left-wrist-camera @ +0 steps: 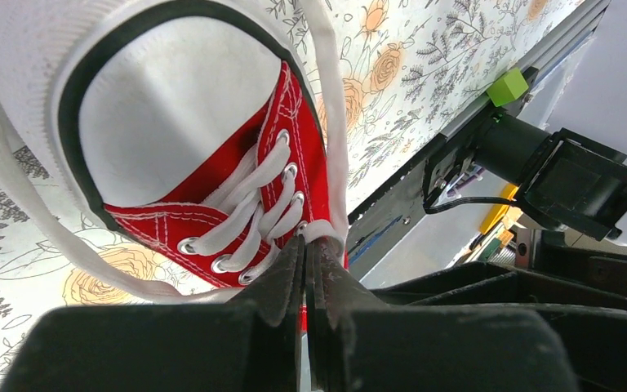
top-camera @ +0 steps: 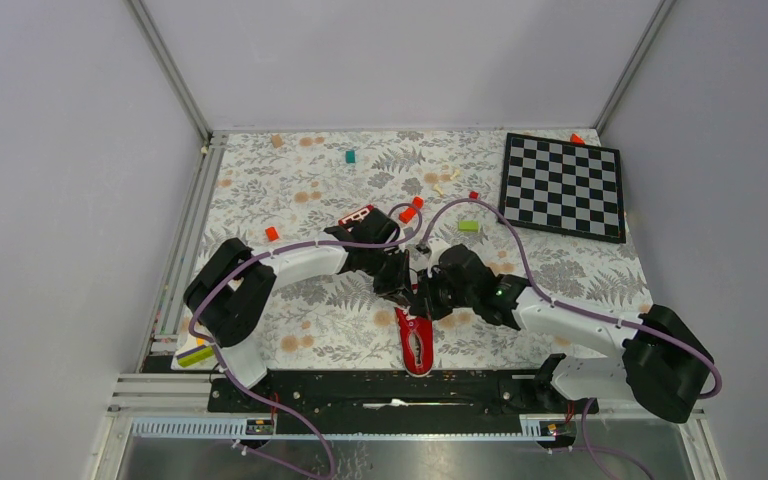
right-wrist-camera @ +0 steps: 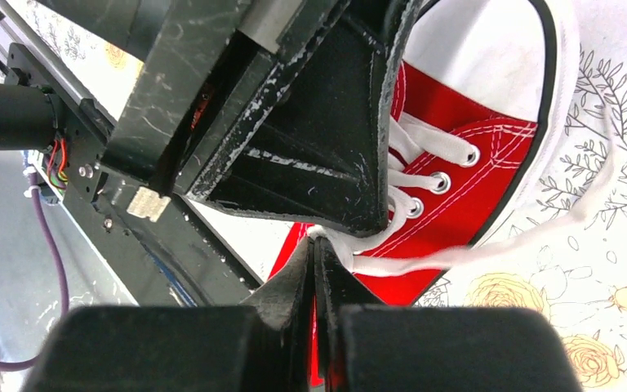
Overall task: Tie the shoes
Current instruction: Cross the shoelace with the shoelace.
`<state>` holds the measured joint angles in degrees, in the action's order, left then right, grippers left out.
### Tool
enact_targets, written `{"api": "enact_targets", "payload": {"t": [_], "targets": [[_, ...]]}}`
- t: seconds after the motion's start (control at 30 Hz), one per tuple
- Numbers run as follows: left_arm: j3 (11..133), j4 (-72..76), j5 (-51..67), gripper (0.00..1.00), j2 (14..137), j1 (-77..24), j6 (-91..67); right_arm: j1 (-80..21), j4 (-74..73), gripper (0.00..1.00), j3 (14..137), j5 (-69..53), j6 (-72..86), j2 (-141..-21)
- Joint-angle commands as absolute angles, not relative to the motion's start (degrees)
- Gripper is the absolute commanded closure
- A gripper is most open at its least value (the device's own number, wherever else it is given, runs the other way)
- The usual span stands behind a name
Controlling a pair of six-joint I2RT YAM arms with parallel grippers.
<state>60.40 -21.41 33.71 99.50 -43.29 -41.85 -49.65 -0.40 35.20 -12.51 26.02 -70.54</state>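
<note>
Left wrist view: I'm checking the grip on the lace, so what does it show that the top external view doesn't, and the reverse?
Only the left wrist view shows the left gripper shut on a white lace, and the eyelets of the shoe. Only the top external view shows the chessboard and the left arm and right arm meeting over the shoe. Both show the red shoe on the flowered table.
</note>
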Motion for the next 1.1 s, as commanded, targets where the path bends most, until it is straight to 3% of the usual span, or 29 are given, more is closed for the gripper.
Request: {"api": "enact_targets", "payload": {"t": [0.0, 0.57, 0.77, 1.07], "targets": [[61.61, -20.3, 32.92, 1.0, 99.73, -43.42, -41.14, -49.53, -3.08, 1.0, 40.27, -17.52, 30.37, -70.09], [59.99, -18.46, 33.09, 1.0, 99.79, -43.37, -41.48, -49.48, 3.51, 1.0, 37.42, -18.0, 39.54, -69.37], [60.09, -17.71, 33.4, 1.0, 101.09, -43.41, -41.23, -49.48, -1.98, 0.67, 39.51, -16.55, 36.92, -70.05], [60.27, -17.49, 33.48, 1.0, 102.1, -43.37, -40.87, -49.48, -3.34, 0.69, 37.84, -11.57, 35.39, -64.23]]}}
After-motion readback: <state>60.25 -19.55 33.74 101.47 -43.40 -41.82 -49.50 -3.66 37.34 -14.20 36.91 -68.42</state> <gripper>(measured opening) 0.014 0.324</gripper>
